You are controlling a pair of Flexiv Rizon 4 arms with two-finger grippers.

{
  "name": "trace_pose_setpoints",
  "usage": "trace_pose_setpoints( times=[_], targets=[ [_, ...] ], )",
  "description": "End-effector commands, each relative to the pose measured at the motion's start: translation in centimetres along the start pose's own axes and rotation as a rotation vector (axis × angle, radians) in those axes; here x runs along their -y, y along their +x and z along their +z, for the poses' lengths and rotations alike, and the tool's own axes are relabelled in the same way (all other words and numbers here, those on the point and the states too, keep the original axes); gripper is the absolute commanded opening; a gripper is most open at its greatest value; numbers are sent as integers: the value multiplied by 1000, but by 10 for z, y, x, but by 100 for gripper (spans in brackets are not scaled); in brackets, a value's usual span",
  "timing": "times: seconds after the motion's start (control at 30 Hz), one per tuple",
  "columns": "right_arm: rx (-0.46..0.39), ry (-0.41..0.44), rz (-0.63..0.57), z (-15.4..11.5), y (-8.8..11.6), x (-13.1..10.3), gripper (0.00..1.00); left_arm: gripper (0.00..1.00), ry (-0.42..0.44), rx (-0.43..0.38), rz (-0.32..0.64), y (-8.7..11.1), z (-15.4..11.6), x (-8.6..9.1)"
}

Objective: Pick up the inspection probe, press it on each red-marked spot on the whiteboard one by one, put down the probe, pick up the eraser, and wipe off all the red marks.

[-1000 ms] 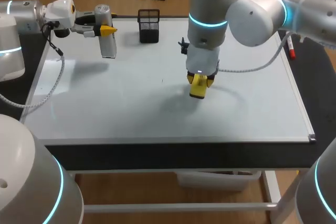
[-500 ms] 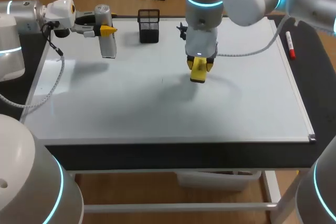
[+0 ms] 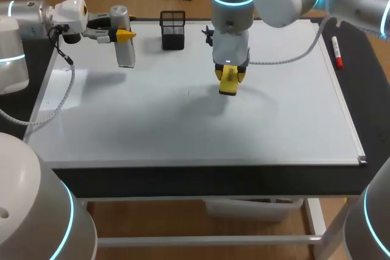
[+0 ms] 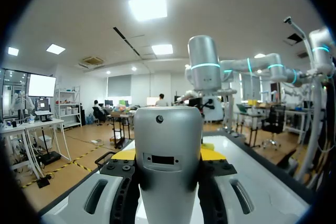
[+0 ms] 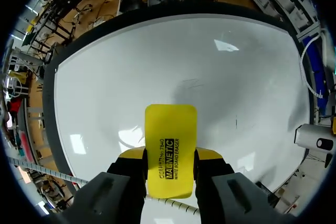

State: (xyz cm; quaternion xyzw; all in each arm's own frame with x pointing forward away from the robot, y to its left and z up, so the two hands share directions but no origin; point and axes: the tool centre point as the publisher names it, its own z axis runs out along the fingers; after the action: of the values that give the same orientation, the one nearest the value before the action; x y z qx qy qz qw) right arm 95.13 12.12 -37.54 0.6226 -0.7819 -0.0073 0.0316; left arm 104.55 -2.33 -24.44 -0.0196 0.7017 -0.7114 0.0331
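My right gripper [image 3: 228, 76] is shut on the yellow eraser [image 3: 228, 83] over the middle of the whiteboard [image 3: 183, 120]. In the right wrist view the eraser [image 5: 169, 142] sticks out past that gripper [image 5: 170, 156], flat face toward the camera, pointing down at the board [image 5: 220, 61]. Whether it touches the board I cannot tell. My left gripper [image 3: 124, 33] is shut on the silver probe [image 3: 125, 50], held upright above the board's far left corner. The probe [image 4: 168, 166] fills the left wrist view between the yellow tips. No red marks show on the board, only faint smudges [image 5: 191, 83].
A black mesh pen holder [image 3: 173, 30] stands at the board's far edge. A red marker [image 3: 336, 53] lies off the board's right edge. The board's metal-framed near edge [image 3: 201, 162] runs along the table front.
My right arm has carried the eraser across the board toward the far edge and a little to the left. The left arm and the probe have stayed still.
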Motion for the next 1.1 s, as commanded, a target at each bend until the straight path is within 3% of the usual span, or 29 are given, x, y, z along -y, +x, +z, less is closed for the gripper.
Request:
trace_pose_setpoints(
  times=[0.03,0.33,0.6,1.1],
  targets=[
    [-4,1,-2,-2,1,1,0,0,-1,4,2,1,0,1],
    [-19,34,-54,-10,-7,37,0,0,-1,4,2,1,0,1],
    [-3,1,-113,-6,-10,78,0,0,-1,4,2,1,0,1],
    [-19,-19,-228,-2,-41,139,0,0,-1,4,2,1,0,1]
  ],
)
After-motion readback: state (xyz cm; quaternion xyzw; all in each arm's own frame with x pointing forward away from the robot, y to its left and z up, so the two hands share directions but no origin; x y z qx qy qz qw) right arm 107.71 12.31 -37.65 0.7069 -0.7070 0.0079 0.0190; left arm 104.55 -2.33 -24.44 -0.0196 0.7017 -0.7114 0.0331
